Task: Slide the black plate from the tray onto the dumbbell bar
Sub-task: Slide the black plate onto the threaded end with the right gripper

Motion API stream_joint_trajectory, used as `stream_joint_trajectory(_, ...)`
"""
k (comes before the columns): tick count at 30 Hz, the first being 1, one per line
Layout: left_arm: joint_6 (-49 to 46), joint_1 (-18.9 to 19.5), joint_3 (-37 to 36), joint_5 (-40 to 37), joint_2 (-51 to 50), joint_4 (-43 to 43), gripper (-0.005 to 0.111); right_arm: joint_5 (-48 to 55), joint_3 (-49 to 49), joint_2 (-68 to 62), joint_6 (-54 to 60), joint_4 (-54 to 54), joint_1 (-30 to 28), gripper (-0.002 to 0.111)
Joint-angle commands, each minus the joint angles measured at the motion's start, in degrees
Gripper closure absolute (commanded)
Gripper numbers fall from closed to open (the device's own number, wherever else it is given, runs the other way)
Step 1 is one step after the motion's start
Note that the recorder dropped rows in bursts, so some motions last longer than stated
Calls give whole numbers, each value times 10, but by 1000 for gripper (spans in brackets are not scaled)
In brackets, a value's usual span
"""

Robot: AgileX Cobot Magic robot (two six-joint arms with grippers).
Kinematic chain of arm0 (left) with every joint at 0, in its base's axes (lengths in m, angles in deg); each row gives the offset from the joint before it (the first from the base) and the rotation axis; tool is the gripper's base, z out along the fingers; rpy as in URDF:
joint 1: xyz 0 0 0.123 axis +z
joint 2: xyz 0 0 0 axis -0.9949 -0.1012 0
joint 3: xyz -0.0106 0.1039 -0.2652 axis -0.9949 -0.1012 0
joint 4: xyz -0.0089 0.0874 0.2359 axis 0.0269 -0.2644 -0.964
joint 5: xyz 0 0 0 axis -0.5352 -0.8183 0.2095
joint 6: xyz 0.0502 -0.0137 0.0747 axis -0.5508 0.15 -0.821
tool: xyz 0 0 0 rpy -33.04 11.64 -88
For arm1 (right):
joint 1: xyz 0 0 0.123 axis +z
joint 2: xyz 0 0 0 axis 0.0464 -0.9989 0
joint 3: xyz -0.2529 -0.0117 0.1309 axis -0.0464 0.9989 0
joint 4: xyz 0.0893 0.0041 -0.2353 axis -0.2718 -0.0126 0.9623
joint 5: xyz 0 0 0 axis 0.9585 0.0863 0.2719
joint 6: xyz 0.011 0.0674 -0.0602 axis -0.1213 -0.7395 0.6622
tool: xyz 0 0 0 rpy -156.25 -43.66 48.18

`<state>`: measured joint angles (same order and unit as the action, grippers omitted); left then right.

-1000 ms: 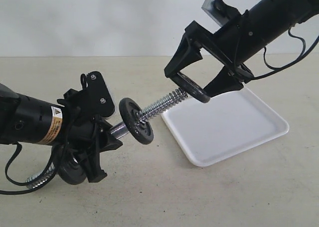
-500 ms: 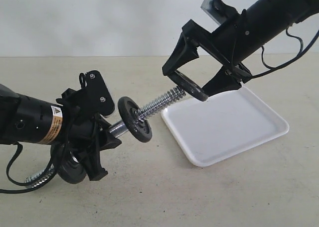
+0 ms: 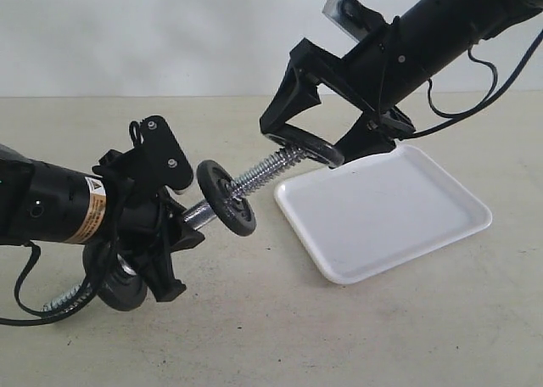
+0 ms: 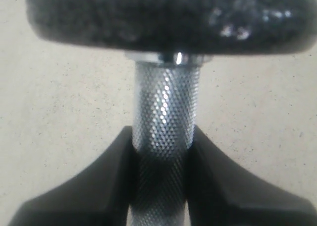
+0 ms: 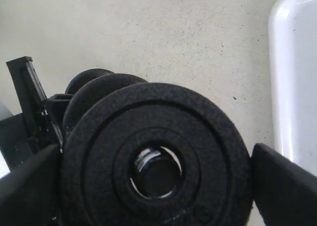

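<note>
Right gripper point(image 3: 307, 143) is clamped on the black plate point(image 3: 321, 147), one finger on each opposite edge of the disc. The plate is held in the air, clear of the tray point(image 3: 399, 221) and just above its far-left corner. The plate is tilted, face toward the tip of the dumbbell bar point(image 3: 263, 173), and sits right at the bar's threaded end. In the right wrist view the chrome bar tip shows inside the plate's centre hole, with the black fingers point(image 5: 282, 186) flanking the disc. How far the thread has entered the hole is hard to tell, as the rim hides it in the exterior view.

Left gripper point(image 4: 162, 151) is closed on the bar's knurled middle, fingers point(image 4: 99, 186) pressing it from both sides. The bar is held at an angle, with the threaded end raised toward the right arm and the other end low near the table point(image 3: 254, 336).

A second plate point(image 3: 226, 198) is on the bar just past the left gripper, between it and the black plate. Bare thread shows between the two discs. A third plate point(image 3: 119, 287) is on the bar's lower end, on the far side of the left gripper and close to the table.

The tray is white and lies flat on the table at the right side of the exterior view. Its glossy rim shows at the edge of the right wrist view.
</note>
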<state>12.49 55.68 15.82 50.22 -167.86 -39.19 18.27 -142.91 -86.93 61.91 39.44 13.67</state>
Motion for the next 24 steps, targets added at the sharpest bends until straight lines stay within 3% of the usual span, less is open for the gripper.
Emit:
stream_joint_trajectory(1,25,0,32,-22,31,67,102,45,-3,12,2,-33,8,108)
stream_joint_trajectory(24,81,0,76,-24,31,98,102,33,-3,12,-2,-65,8,108)
